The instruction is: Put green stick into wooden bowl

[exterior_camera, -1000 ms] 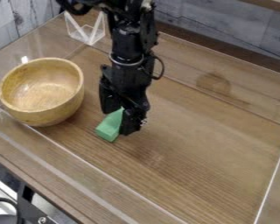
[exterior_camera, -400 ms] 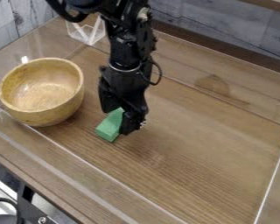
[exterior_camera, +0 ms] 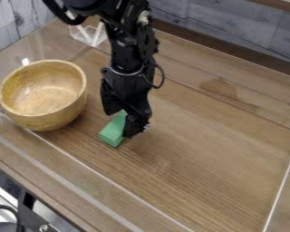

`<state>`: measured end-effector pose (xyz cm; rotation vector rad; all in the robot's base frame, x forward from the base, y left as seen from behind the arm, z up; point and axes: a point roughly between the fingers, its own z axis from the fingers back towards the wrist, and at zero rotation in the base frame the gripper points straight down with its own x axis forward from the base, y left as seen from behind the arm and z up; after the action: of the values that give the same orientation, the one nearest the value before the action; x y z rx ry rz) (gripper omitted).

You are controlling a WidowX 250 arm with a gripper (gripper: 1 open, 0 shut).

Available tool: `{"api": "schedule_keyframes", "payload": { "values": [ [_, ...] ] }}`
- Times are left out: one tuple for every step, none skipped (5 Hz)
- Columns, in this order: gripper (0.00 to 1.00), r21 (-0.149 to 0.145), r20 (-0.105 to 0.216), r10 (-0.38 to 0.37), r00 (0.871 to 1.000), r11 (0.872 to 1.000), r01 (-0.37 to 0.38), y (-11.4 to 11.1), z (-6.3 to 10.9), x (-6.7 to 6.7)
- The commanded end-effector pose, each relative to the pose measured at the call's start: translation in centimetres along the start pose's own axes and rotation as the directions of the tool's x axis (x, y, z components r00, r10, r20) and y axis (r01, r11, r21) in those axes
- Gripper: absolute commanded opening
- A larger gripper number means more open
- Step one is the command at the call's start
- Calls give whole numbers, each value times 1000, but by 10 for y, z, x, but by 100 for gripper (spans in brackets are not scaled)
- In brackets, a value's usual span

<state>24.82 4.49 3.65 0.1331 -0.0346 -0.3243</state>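
Observation:
The green stick (exterior_camera: 113, 132) lies flat on the wooden table, a little right of the wooden bowl (exterior_camera: 43, 93). My gripper (exterior_camera: 126, 121) hangs straight down over the stick's far end, its black fingers open and standing on either side of that end. The upper part of the stick is hidden behind the fingers. Whether the fingers touch it cannot be made out. The bowl stands upright at the left with nothing inside.
A clear low wall (exterior_camera: 159, 222) rims the table along the front and sides. A white wire stand (exterior_camera: 87, 34) sits at the back behind the arm. The right half of the table (exterior_camera: 220, 136) holds bare wood.
The arm has shifted slightly left and a touch lower over the green stick. The stick and the bowl have not moved.

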Motion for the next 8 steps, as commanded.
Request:
{"api": "schedule_keyframes", "payload": {
  "values": [
    [100, 12, 26, 17, 1000, 1000, -18, 6, 0, 3],
    [100, 15, 32, 25, 999, 1000, -26, 8, -3, 5],
    [100, 11, 38, 35, 999, 999, -36, 8, -4, 6],
    [100, 5, 44, 46, 998, 999, -46, 9, -4, 7],
    [100, -2, 49, 56, 997, 998, -56, 9, -4, 9],
    [100, -7, 55, 65, 996, 998, -64, 10, -4, 10],
    [100, -10, 59, 73, 996, 997, -73, 11, -4, 12],
    [100, -14, 64, 80, 995, 997, -79, 11, -4, 13]
  ]
}}
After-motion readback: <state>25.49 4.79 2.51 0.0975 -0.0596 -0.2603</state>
